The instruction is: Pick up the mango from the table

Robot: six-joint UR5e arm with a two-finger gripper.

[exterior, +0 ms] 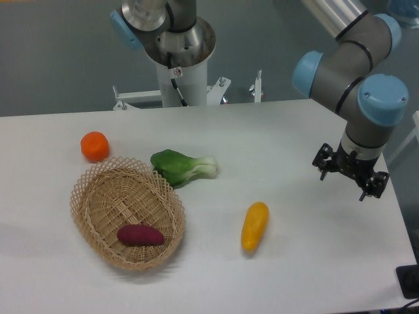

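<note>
The mango is a smooth yellow-orange oval lying on the white table, right of centre and near the front. My gripper hangs over the table's right side, well to the right of the mango and a little behind it, apart from it. Its two dark fingers stand apart with nothing between them.
A woven basket at the front left holds a purple sweet potato. A round orange fruit sits behind the basket. A green bok choy lies at the centre. The robot's base column stands at the table's back edge.
</note>
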